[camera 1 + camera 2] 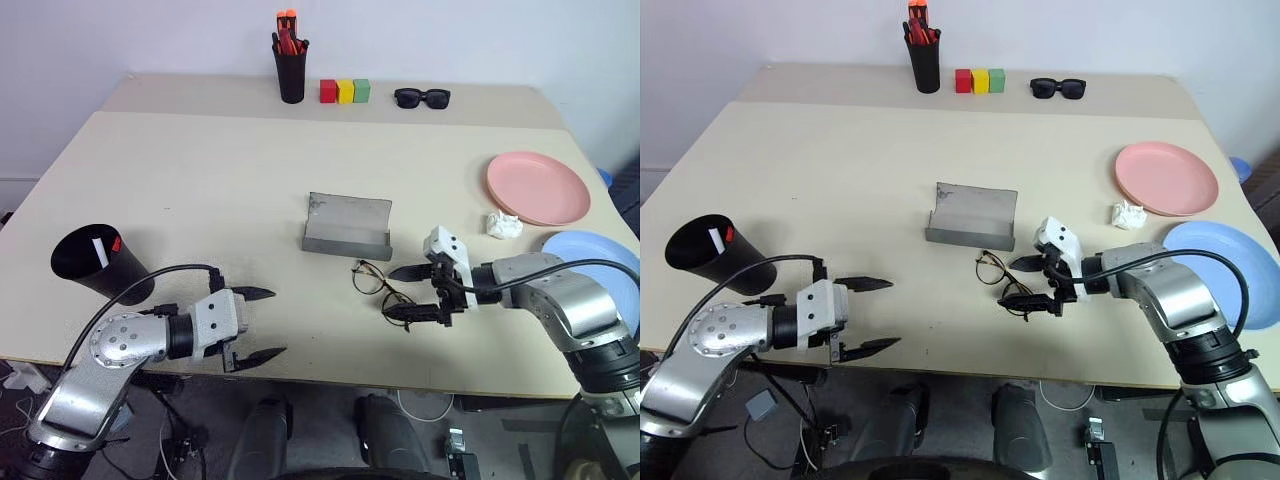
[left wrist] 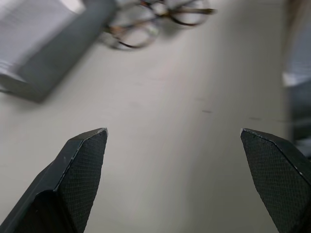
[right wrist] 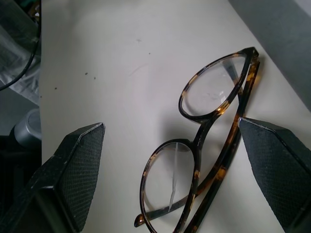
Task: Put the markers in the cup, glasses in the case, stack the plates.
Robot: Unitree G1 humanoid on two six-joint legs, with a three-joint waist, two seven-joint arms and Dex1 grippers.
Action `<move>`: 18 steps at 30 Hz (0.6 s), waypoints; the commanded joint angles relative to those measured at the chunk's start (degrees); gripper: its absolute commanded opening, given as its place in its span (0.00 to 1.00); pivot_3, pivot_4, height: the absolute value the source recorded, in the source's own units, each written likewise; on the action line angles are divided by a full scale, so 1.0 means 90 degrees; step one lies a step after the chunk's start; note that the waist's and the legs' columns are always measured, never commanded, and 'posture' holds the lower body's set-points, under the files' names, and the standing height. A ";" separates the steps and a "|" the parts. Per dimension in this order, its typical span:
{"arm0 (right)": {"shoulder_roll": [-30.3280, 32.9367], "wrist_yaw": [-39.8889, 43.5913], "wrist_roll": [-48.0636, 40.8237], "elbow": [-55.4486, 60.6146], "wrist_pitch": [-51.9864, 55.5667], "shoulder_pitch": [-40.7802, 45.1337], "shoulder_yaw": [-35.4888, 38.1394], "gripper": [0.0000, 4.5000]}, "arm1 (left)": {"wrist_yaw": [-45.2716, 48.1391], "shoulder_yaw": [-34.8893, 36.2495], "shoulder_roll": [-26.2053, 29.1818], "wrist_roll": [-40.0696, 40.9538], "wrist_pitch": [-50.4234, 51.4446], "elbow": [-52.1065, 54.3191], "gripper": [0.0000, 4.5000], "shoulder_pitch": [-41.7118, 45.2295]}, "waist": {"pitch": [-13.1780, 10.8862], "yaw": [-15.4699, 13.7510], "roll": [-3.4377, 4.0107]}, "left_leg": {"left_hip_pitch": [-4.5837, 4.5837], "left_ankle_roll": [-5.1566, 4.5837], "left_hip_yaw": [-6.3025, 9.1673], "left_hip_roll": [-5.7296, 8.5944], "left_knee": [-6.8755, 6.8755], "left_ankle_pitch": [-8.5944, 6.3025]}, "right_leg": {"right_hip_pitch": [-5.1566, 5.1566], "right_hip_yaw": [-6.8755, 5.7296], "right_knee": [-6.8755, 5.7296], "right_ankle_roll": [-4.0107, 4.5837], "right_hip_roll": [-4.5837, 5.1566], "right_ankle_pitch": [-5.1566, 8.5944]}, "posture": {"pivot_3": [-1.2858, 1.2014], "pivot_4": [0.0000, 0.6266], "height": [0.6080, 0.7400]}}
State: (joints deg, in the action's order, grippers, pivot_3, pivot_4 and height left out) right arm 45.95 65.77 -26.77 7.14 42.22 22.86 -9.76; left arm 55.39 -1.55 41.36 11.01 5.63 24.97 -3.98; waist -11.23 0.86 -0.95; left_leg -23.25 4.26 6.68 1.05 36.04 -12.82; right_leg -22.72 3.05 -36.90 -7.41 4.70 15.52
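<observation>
Head views, right tool (image 1: 412, 293): jaws spread wide and holding nothing, it straddles the glasses (image 1: 380, 288), which lie folded on the bench (image 1: 200, 180) just in front of the open case (image 1: 346, 225).
Head views, left tool (image 1: 260, 323): fingers wide apart, empty, over bare bench near the front edge, beside the cup (image 1: 100, 264).
Head views, other task things: both markers (image 1: 108, 246) already stand in the cup; the pink plate (image 1: 538, 187) and blue plate (image 1: 592, 262) lie apart, unstacked, a crumpled paper (image 1: 505, 225) between them.
Left wrist view: black fingertips (image 2: 80, 167) apart; glasses and case lie ahead.
Right wrist view: glasses (image 3: 209, 150) sit off-centre, close to one fingertip (image 3: 277, 165).
Risk, grip: closing off-centre could likely push the frame sideways or pinch only a thin temple, so it twists or slips.
Risk, lens: pads landing on a lens could likely stress the slim rim.
Risk, case: a skewed frame may catch the case wall rather than drop inside.
</observation>
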 commanded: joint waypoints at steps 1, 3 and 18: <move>-0.0029 0.0089 0.0043 0.0068 -0.0156 0.0112 0.0022 1.00 | -0.0049 -0.0060 -0.0146 -0.0109 -0.0791 -0.0291 0.99 -0.0039 | 0.0000 -0.0001 0.0000 | -0.0001 0.0000 0.0000 0.0000 0.0000 0.0000 | -0.0001 0.0000 0.0000 0.0000 0.0000 0.0000 | 0.52 0.24 1.00; -0.0057 0.0098 0.0089 0.0049 -0.0190 0.0121 -0.0028 1.00 | 0.0243 -0.0005 -0.0158 0.0339 -0.0755 -0.0362 0.99 -0.0154 | 0.0000 0.0015 0.0000 | 0.0000 0.0000 0.0000 0.0000 0.0000 0.0000 | -0.0002 0.0000 0.0000 0.0000 0.0000 0.0000 | 0.52 0.24 1.00; -0.0044 0.0241 0.0132 -0.0103 -0.0163 0.0210 -0.0067 0.94 | 0.0882 0.0422 0.0171 0.1736 -0.0255 0.0157 1.00 -0.0435 | 0.0000 0.0015 0.0001 | -0.0003 0.0000 -0.0001 -0.0001 -0.0001 0.0000 | -0.0004 0.0000 0.0000 0.0001 0.0000 0.0000 | 0.52 0.24 1.00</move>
State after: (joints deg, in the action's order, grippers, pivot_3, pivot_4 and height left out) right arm 45.72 67.37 -25.30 5.63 40.92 23.76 -10.82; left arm 63.51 1.20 42.58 25.63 3.39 24.72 -8.19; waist -11.23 1.00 -0.94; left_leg -23.27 4.26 6.67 1.04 36.03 -12.82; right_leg -22.76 3.05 -36.90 -7.40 4.69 15.52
